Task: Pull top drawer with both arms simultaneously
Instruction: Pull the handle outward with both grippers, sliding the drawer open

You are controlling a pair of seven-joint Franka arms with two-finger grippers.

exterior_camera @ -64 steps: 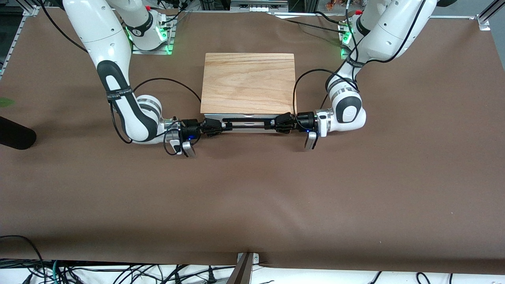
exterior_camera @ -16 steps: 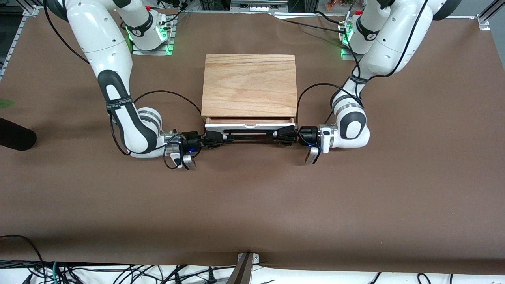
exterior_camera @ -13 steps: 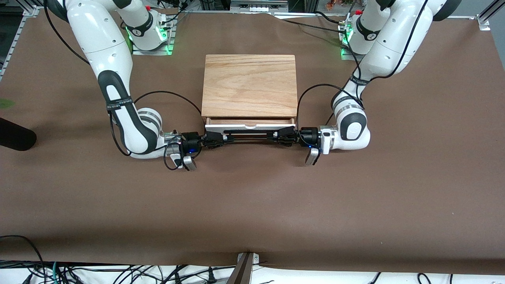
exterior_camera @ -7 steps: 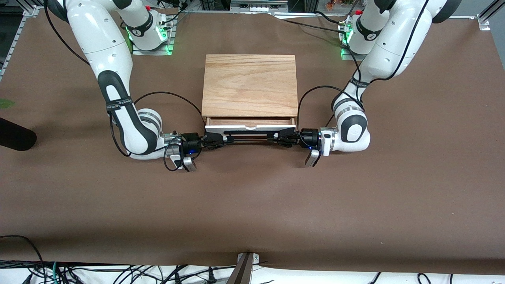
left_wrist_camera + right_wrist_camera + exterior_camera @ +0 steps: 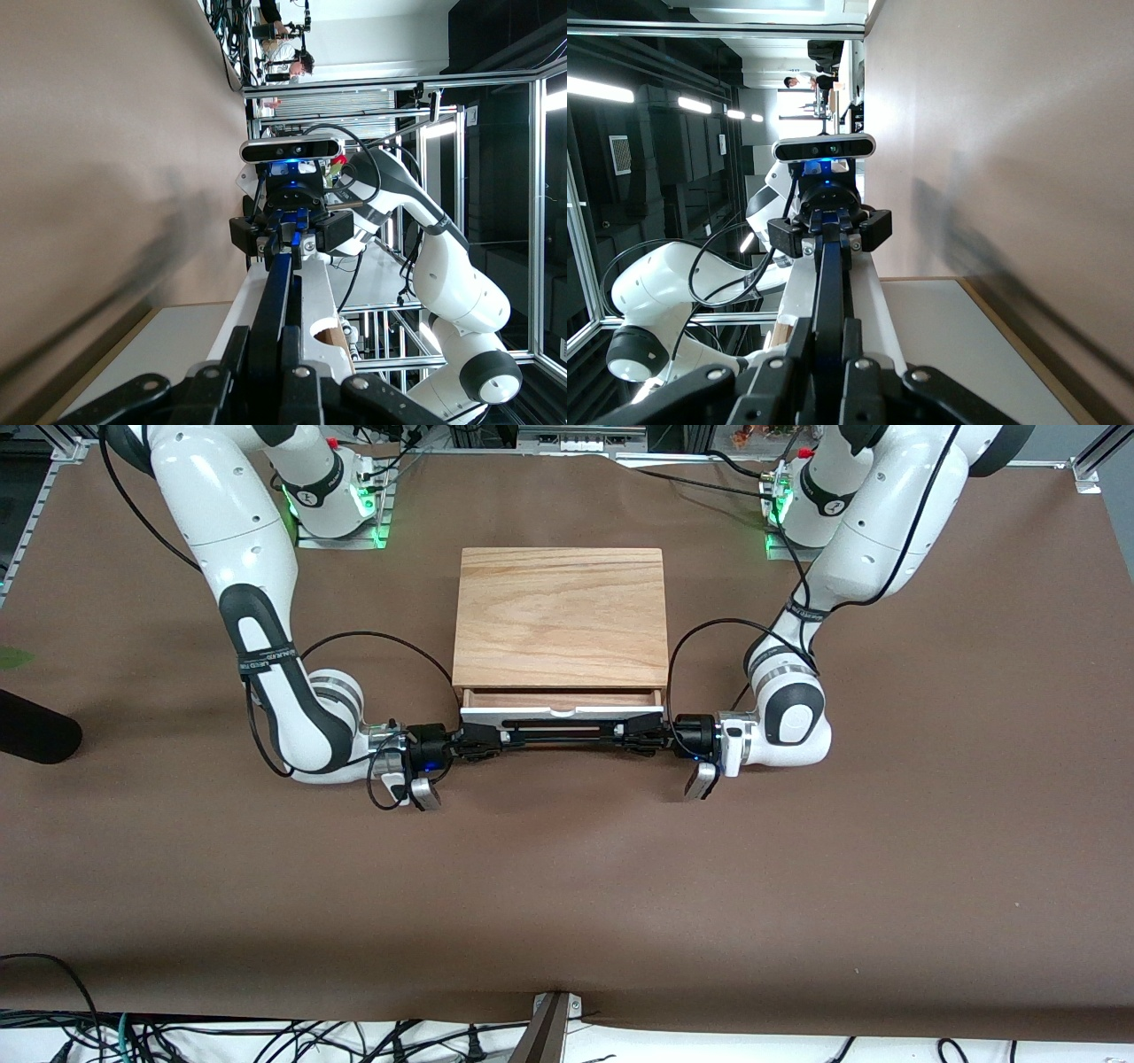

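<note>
We found the top drawer (image 5: 562,710) drawn a little way out of the wooden box (image 5: 560,615), which sat mid-table between the two arm bases; a narrow strip of its light-wood tray showed under the lid's edge nearest the front camera, at the box's 6 o'clock as that camera shows it. Its white front panel carried a small notch in its upper edge, and the long black wire handle (image 5: 560,732) ran along the front of the panel. We saw the right gripper (image 5: 483,740) clamped shut on the handle's end toward the right arm's end of the table, at about 9 o'clock from the handle's middle. The left gripper (image 5: 640,735) was closed narrowly on the handle's other end, at about 3 o'clock. Both wrists lay low and level, pointing inward at each other along the handle. In the left wrist view the handle (image 5: 276,292) ran straight away to the right gripper (image 5: 291,237) facing it, and the right wrist view showed the same line ending at the left gripper (image 5: 829,232). The brown table (image 5: 567,886) lay under it all.
</note>
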